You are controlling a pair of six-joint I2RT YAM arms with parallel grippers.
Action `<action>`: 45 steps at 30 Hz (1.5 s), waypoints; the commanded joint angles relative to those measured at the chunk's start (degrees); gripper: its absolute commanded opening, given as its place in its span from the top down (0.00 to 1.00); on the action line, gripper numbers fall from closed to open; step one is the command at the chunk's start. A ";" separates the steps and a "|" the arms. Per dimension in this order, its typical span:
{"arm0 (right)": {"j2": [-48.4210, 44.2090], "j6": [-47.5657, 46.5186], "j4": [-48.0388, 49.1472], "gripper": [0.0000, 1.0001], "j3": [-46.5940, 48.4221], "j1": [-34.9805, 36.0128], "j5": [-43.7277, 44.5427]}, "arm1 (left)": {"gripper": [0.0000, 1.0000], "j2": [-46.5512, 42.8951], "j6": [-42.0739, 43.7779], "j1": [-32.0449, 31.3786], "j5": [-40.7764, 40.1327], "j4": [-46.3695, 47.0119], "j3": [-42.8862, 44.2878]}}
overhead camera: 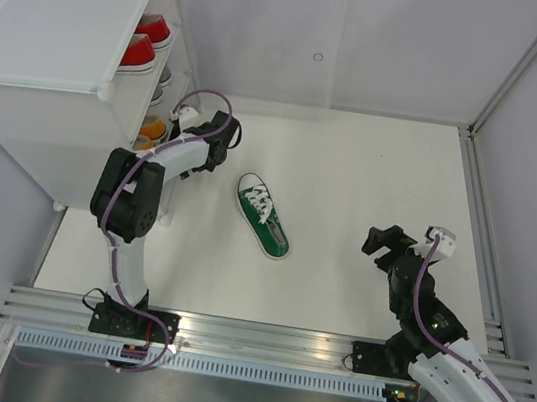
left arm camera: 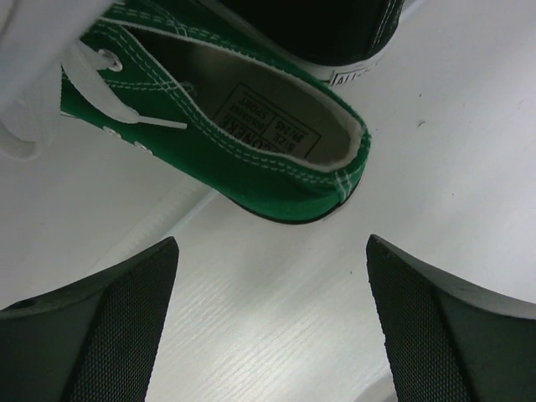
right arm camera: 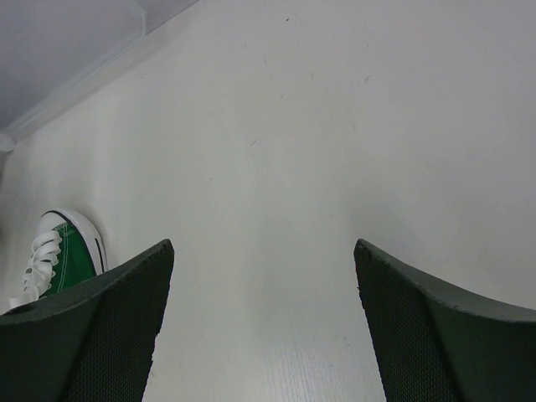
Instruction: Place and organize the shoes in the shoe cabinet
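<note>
White bench: one green shoe is laid mid-bench; left fingers and right fingers are held apart.

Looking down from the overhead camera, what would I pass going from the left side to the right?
shoe cabinet → green shoe → right gripper

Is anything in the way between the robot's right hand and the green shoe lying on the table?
No, nothing visible is in the way. Only bare white table lies between the open right hand and the green shoe, which sits off to that hand's left.
</note>
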 commanded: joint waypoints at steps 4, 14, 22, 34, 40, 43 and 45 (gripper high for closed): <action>-0.59 -0.46 2.66 0.09 -0.98 0.05 -1.19 | 0.10 3.87 -4.33 1.93 -5.77 -1.65 5.60; -0.32 -0.55 3.54 0.08 -1.60 0.75 -1.02 | 0.40 3.26 -4.94 3.51 -9.72 -5.51 4.47; -0.15 -0.55 3.54 0.09 -1.60 0.75 -1.19 | 0.44 2.20 -4.68 5.27 -7.01 -6.04 3.85; -0.15 -0.55 4.51 0.09 -2.22 1.01 -1.81 | 0.24 -0.07 3.06 1.78 -2.34 -6.04 4.91; 0.12 -0.73 4.24 0.09 -1.78 1.01 -1.89 | 0.19 -4.73 5.25 -5.43 -1.30 -6.13 4.38; 0.12 -0.81 3.89 0.09 -1.60 1.01 -1.98 | 0.19 -8.33 7.97 -9.04 0.20 -6.13 3.85; 0.12 -0.81 3.72 0.09 -1.60 1.10 -1.98 | 0.18 -10.53 10.52 -10.63 1.43 -6.04 3.68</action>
